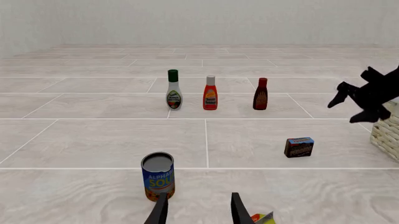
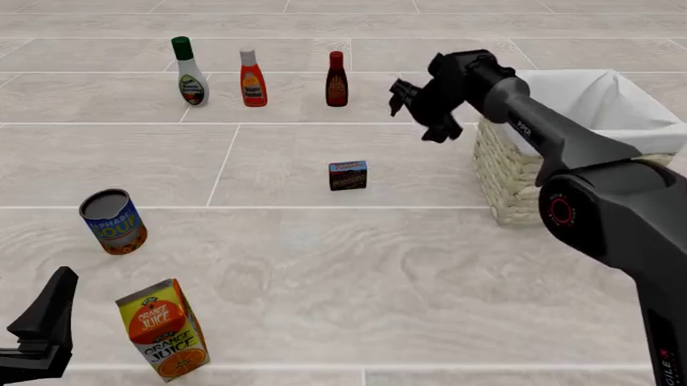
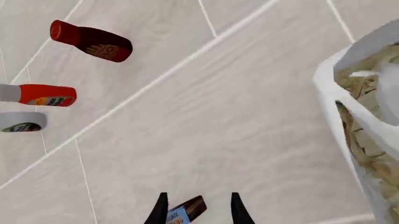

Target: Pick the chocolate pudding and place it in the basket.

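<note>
The chocolate pudding (image 2: 348,174), a small dark brown box with a blue edge, lies on the table to the left of the basket (image 2: 504,173). It also shows in the left wrist view (image 1: 298,147) and between the finger tips in the right wrist view (image 3: 184,211). My right gripper (image 2: 417,111) is open and empty. It hangs in the air beyond the pudding, beside the basket's left rim (image 3: 339,88). My left gripper (image 2: 43,322) is open and empty at the near left, its view (image 1: 198,212) facing the can.
A blue-labelled tin can (image 2: 113,221) and an orange juice carton (image 2: 163,328) stand at the near left. At the back stand a white bottle with a green cap (image 2: 190,71), a red bottle (image 2: 252,78) and a dark brown bottle with a red cap (image 2: 337,79).
</note>
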Robot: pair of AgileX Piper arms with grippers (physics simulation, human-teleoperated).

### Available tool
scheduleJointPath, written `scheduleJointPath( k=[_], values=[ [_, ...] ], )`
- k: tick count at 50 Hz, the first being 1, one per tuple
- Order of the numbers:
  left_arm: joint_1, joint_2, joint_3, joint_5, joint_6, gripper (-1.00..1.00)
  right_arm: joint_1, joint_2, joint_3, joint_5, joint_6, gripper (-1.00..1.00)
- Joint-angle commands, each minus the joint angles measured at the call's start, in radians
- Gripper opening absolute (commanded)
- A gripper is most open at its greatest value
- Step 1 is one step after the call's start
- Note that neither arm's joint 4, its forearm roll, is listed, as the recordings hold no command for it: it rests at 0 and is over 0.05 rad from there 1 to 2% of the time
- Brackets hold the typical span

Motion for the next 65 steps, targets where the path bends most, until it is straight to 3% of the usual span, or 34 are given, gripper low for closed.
scheduleJointPath(
  k=[1, 11, 32, 48, 65],
  values=[
    [0.0, 0.0, 0.0, 0.0, 0.0, 1.0, 0.008, -0.018, 0.05, -0.014, 0.103, 1.0],
    [0.0, 0.0, 0.0, 0.0, 0.0, 1.0, 0.037, -0.017, 0.085, -0.036, 0.209, 1.0],
    [0.0, 0.0, 0.0, 0.0, 0.0, 1.0, 0.101, -0.019, 0.177, -0.122, 0.341, 1.0],
    [0.0, 0.0, 0.0, 0.0, 0.0, 1.0, 0.14, -0.018, 0.221, -0.173, 0.39, 1.0],
    [0.0, 0.0, 0.0, 0.0, 0.0, 1.0, 0.154, 0.004, 0.182, -0.176, 0.415, 1.0]
  ],
)
